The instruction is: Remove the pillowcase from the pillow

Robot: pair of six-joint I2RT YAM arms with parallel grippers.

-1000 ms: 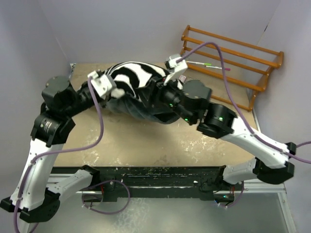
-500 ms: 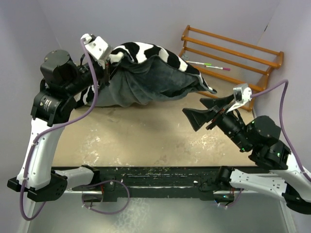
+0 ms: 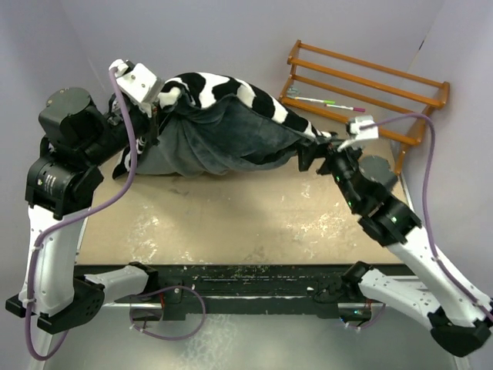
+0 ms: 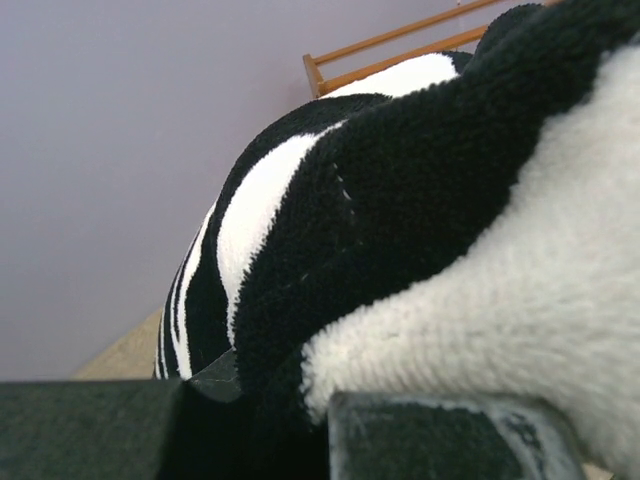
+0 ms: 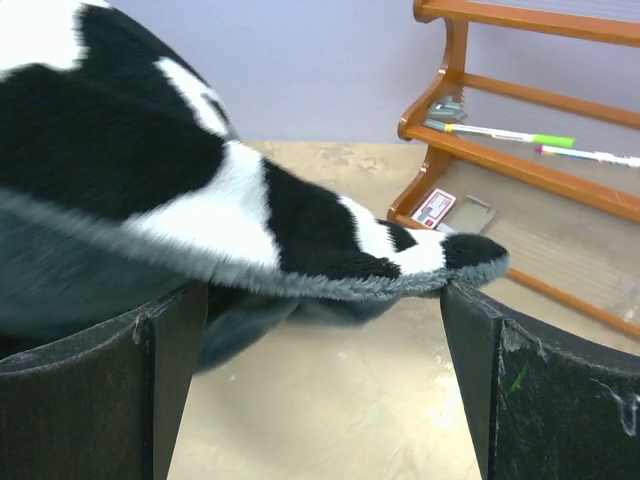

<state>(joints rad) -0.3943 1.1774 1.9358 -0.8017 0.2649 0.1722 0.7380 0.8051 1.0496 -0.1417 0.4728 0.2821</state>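
bare tan table lies between the arm bases and the work.

right gripper, right of centre, high over the table. its fingers stand wide apart and hold nothing. in the wrist view the striped corner tip of the pillowcase hangs in the gap between them. as far as we can tell it touches neither pad.

left gripper, raised at the far left, is clamped on the other end of the pillowcase. plush stripes bulge over both fingers in its wrist view, and the cloth hangs from it in the top view.

between the two, the pillowcase sags like a hammock, grey side toward us, zebra side along the far edge. its belly sits lowest toward the left, on or just over the table.

the pillow: we see no plain white cushion for certain, and a white patch by the left gripper may only be a stripe. we judge it sits inside the sagging bulk.

step in hand, as we read it: take the free right corner. to do it well, ease forward until the hem sits deep between the pads before closing, and catch cloth only, no stuffing. we cannot tell which end is open. if both holds are on the closed end, lifting them together should let the cushion slide out.

far right: a wooden rack with markers stands near that corner, so keep the wrist off it.
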